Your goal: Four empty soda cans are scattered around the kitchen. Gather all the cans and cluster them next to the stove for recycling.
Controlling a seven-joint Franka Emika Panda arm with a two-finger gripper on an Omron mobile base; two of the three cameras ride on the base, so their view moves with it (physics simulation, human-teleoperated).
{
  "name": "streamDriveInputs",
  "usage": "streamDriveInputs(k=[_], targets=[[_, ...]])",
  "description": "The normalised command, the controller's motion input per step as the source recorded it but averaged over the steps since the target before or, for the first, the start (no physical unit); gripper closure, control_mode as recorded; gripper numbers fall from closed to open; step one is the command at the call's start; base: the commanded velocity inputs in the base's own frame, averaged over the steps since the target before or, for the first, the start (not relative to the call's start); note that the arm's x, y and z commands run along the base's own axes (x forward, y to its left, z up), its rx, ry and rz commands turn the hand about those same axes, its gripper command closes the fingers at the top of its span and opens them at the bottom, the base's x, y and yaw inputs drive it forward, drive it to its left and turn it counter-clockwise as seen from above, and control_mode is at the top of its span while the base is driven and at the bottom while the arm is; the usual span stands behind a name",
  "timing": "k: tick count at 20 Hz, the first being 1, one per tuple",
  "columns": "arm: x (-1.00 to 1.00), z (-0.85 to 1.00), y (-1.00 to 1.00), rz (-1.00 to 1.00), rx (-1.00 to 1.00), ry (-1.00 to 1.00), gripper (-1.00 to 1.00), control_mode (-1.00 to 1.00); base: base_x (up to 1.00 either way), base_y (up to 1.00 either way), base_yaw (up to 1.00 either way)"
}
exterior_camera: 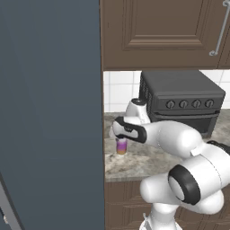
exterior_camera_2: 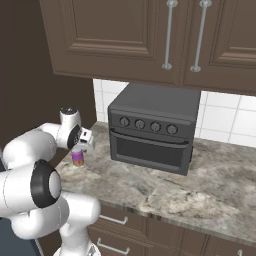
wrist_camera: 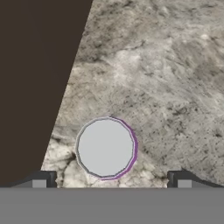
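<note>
A purple soda can (exterior_camera: 121,147) with a tan band stands upright on the grey marbled counter (exterior_camera: 148,161), close to the dark panel on the left. In the right base view the same can (exterior_camera_2: 77,157) sits just under my hand. My gripper (wrist_camera: 111,181) hangs straight above it, pointing down, open, with one fingertip on each side of the can's silver top (wrist_camera: 105,148) and nothing between the jaws. The fingers stand above the can and do not touch it. The stove is out of view.
A boxy dark grey toaster oven (exterior_camera_2: 152,127) stands on the counter to the right of the can. A tall dark side panel (wrist_camera: 35,83) rises close on the can's left. Brown wall cabinets (exterior_camera_2: 165,35) hang overhead. White tiles (exterior_camera: 119,90) back the counter.
</note>
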Motion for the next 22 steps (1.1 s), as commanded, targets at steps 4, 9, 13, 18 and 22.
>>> streamDriveInputs(k=[4,9,13,18,22], targets=[[0.19,-0.20,0.09,0.00,0.00,0.00,-1.00,-1.00,0.00,0.00,0.00],[0.27,0.00,0.14,0.00,0.00,0.00,-1.00,-1.00,0.00,0.00,0.00],[0.21,0.00,0.01,0.00,-0.01,0.01,-1.00,-1.00,0.00,0.00,0.00],[0.00,-0.04,0.00,0.00,0.00,0.00,-1.00,-1.00,0.00,0.00,0.00],[0.00,-0.27,0.00,0.00,0.00,0.00,-1.00,-1.00,0.00,0.00,0.00]])
